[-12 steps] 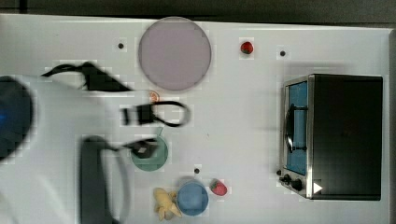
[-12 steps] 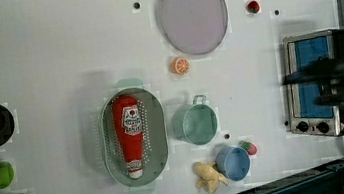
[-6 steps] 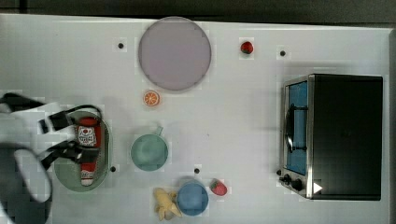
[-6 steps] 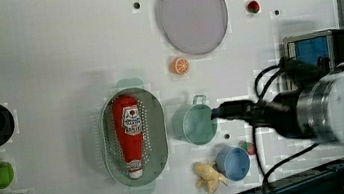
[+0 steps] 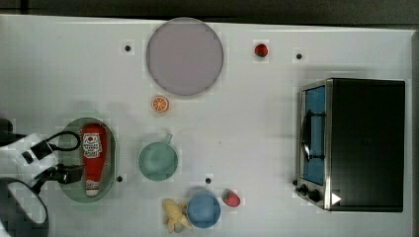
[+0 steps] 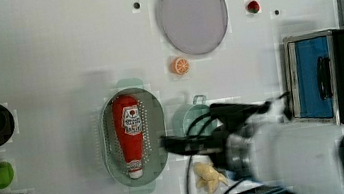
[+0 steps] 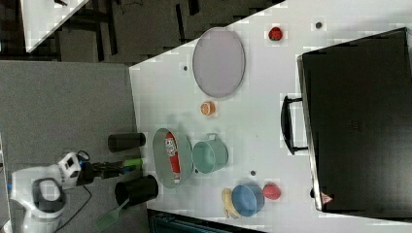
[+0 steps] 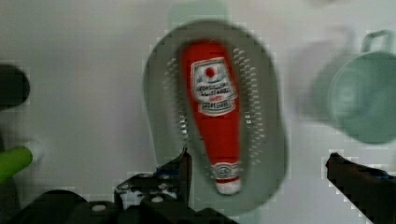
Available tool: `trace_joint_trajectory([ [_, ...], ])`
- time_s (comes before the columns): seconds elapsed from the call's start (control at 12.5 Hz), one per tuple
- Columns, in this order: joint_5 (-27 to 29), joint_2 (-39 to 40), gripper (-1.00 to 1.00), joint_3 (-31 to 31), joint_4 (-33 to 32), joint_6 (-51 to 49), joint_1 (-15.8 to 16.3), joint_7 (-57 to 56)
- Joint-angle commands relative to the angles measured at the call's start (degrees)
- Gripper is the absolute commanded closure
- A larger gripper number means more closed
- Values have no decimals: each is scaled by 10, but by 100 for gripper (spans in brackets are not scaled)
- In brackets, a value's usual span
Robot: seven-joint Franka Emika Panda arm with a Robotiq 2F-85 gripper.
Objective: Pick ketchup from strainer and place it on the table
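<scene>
Compared with a second ago, arm swung in from mid-table in the top view to the lower left of the frame, now above the strainer's outer side; bottle, cup and plate unmoved.

Left to right in the top view: gripper at the far left edge, jaws spread wide and holding nothing; next the ketchup lying flat inside the pale green strainer, cap toward the lower edge of the frame; then the teal cup just beside the strainer, and the toaster oven further right.

In the wrist view, ketchup sits centre frame, cap end falling between the two dark fingertips near the lower edge, body reaching beyond them, no contact apparent.

Best approach, judged from this: slide forward until the label section is centred between the jaws, keep them square across the bottle's width, descend without catching the strainer rim, close on the wider body rather than the tapering neck, then lift straight up.
</scene>
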Motion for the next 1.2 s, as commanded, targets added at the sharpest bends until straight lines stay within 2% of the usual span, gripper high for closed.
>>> trace_joint_trajectory([
  [0.08, -35, 43, -100, 4, -53, 96, -7, 22],
  [0.32, -105, 103, -100, -1, -79, 186, -7, 24],
  [0.88, -215, 252, -100, -28, -76, 301, -1, 92],
  [1.2, -284, 307, -100, -63, -49, 312, 20, 133],
])
